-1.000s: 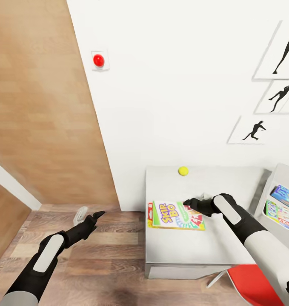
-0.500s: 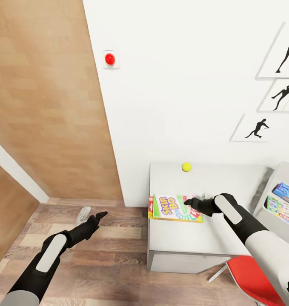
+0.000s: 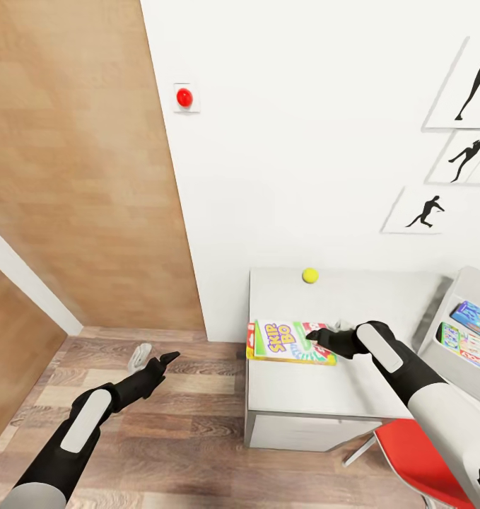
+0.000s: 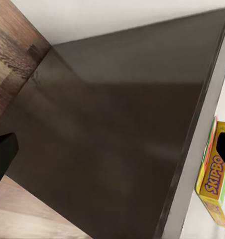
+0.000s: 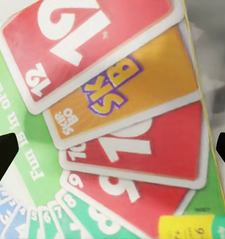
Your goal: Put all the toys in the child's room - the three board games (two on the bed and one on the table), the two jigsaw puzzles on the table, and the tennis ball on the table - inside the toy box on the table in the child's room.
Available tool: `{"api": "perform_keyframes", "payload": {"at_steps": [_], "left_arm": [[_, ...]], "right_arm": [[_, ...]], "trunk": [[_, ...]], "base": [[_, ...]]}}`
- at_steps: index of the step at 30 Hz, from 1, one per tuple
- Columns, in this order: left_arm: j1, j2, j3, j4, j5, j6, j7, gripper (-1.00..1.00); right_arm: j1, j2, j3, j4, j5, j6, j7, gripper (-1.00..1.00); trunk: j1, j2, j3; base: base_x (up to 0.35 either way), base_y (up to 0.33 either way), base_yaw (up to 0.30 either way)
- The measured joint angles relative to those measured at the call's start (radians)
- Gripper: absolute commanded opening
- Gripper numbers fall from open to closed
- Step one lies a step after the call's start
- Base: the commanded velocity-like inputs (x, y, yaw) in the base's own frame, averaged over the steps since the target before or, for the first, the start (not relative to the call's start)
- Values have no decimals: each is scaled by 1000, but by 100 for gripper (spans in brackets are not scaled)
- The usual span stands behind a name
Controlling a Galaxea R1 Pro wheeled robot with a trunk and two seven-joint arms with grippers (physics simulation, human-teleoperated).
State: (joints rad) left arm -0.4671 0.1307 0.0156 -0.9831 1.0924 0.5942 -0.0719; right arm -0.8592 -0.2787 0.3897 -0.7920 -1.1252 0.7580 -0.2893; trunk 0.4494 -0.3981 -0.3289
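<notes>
I am hovering my right gripper (image 3: 312,332) just over the Skip-Bo board game (image 3: 289,342) lying at the middle of the white table's left edge, fingers spread wide with the box lid between them in the right wrist view, nothing gripped yet. The toy box (image 3: 437,353) at the table's right end is already holding at least two colourful boxes (image 3: 473,332). The tennis ball (image 3: 309,276) is sitting by the wall, not yet collected. My left gripper (image 3: 170,357) is hanging over the wooden floor (image 3: 183,438); I cannot tell its opening. A red chair (image 3: 409,459) is crowding the table's front near my right arm.
</notes>
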Motion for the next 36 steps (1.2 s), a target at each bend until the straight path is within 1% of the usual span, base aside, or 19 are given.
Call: {"api": "perform_keyframes", "payload": {"at_steps": [11, 19, 24, 36], "left_arm": [[0, 0, 0, 0, 0, 0, -1, 100], [0, 0, 0, 0, 0, 0, -1, 100], [0, 0, 0, 0, 0, 0, -1, 100], [0, 0, -2, -1, 1, -1, -1, 100]], "right_arm": [[0, -1, 0, -2, 1, 0, 0, 100], [-1, -1, 0, -2, 1, 0, 0, 100], [0, -1, -1, -3, 1, 0, 0, 100], [0, -4, -2, 3, 0, -2, 0, 100]], "trunk": [[0, 0, 0], [0, 0, 0], [0, 0, 0], [0, 0, 0]], "base": [[-4, 0, 24], [-1, 0, 185], [0, 0, 108], [0, 0, 24]]}}
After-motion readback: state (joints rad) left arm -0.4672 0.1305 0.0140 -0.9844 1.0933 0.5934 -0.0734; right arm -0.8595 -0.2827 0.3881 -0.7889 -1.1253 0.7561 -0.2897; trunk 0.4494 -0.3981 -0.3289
